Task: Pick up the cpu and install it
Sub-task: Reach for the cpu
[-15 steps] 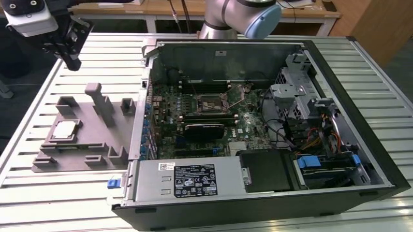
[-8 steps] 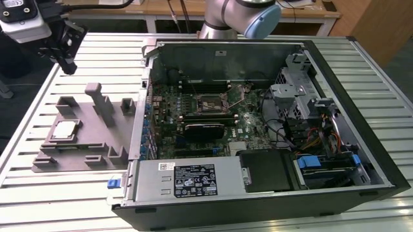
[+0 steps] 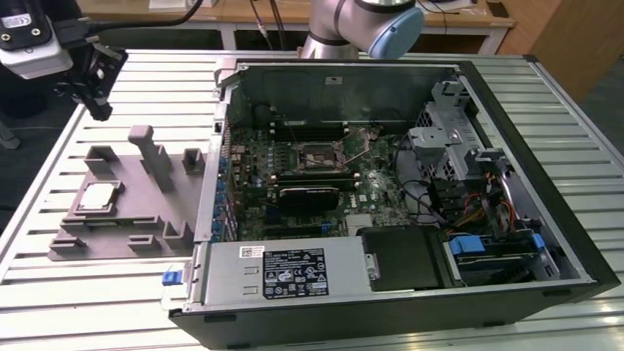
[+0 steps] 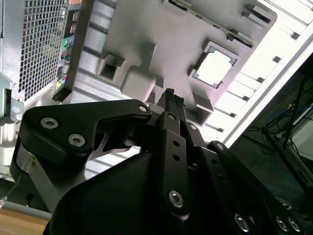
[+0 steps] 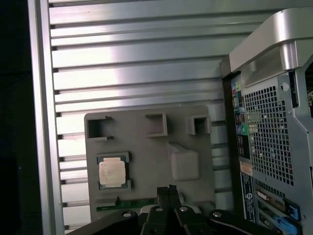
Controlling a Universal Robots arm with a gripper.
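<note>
The cpu [image 3: 99, 196] is a small square chip with a silver top. It lies flat in a recess of the grey holder block [image 3: 122, 219] on the slatted table, at the exterior view's left. Both wrist views show the cpu [image 4: 214, 67] [image 5: 112, 172] from above. My gripper [image 3: 98, 110] hangs in the air above the far end of the holder, well clear of the chip. Its fingertips [image 5: 168, 192] are pressed together and hold nothing. The motherboard socket [image 3: 320, 157] sits inside the open computer case [image 3: 507, 146], to the exterior view's right of the holder.
The holder carries several upright posts and pockets [image 3: 146, 150] beside the chip. The case's rear wall with its ports [image 5: 266, 142] stands close to the holder. A black heatsink block [image 3: 307, 196], a power supply [image 3: 283, 270] and cables [image 3: 468, 205] lie inside the case.
</note>
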